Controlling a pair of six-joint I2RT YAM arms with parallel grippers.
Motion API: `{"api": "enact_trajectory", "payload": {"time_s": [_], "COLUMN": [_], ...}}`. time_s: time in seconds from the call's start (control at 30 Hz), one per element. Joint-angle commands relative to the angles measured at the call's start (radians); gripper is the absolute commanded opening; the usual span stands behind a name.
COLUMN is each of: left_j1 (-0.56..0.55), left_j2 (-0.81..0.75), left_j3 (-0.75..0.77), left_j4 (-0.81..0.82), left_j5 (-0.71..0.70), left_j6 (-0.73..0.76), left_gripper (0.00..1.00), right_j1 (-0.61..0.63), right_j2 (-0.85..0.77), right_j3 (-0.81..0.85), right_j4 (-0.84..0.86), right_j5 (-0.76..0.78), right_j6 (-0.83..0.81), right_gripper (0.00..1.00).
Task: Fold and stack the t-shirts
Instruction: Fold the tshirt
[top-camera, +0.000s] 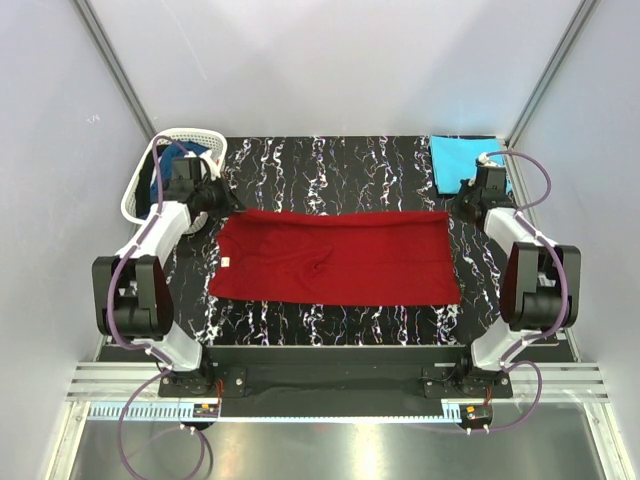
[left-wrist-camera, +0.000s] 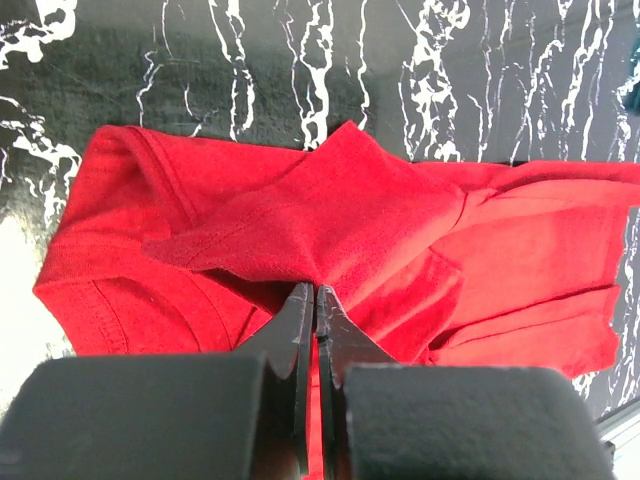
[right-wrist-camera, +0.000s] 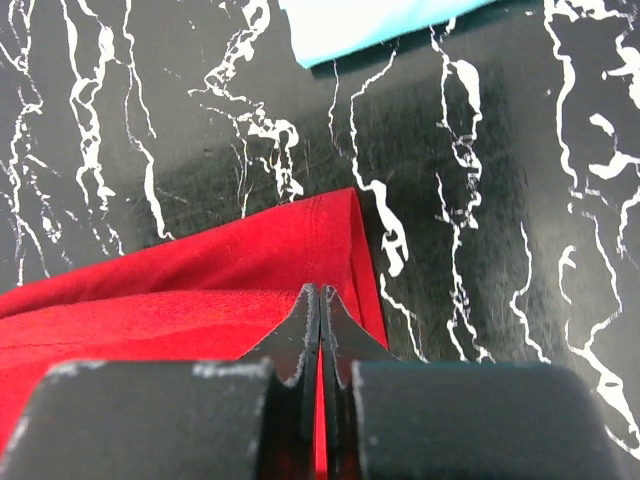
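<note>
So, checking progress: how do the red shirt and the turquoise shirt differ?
The red shirt lies spread long across the middle of the table; the turquoise shirt sits smaller, folded, at the far right corner. The left claw and right claw pinch the red shirt's ends; neither holds the turquoise shirt. Both rest on the table.

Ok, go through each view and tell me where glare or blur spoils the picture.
Top external: evenly lit and sharp. Left wrist: white glare washes out the table left of the red t-shirt; the near jaws are soft. Right wrist: jaws blurred too, turquoise t-shirt slightly overexposed.
</note>
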Motion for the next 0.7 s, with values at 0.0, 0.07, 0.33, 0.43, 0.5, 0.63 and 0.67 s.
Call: {"api": "enact_trajectory", "payload": {"time_s": [0.0, 0.07, 0.33, 0.43, 0.5, 0.63, 0.67], "left_j1": [-0.001, -0.001, -0.001, -0.001, -0.003, -0.009, -0.009], "left_j2": [-0.079, -0.095, -0.179, -0.199, -0.202, -0.199, -0.198], "left_j3": [-0.022, -0.032, -0.121, -0.149, -0.163, -0.198, -0.213], "left_j4": [0.003, -0.020, -0.045, -0.044, -0.044, -0.037, -0.036], "left_j5": [-0.001, -0.017, -0.022, -0.022, -0.016, -0.019, -0.021], "left_j6": [-0.005, -0.004, -0.001, -0.002, -0.002, -0.002, -0.002], "left_gripper": [0.00, 0.00, 0.00, 0.00, 0.00, 0.00, 0.00], "right_j1": [-0.003, -0.003, -0.003, -0.005, -0.005, -0.005, -0.005], "right_j2": [-0.082, -0.106, -0.191, -0.223, -0.225, -0.225, -0.228], "right_j3": [-0.029, -0.044, -0.146, -0.172, -0.184, -0.216, -0.224], "right_j4": [0.043, 0.043, 0.039, 0.036, 0.026, 0.010, 0.006], "right_j5": [0.025, 0.025, 0.021, 0.017, 0.022, 0.010, 0.002], "right_j6": [0.023, 0.026, 0.055, 0.065, 0.080, 0.143, 0.152], "right_gripper": [0.00, 0.00, 0.00, 0.00, 0.00, 0.00, 0.00]}}
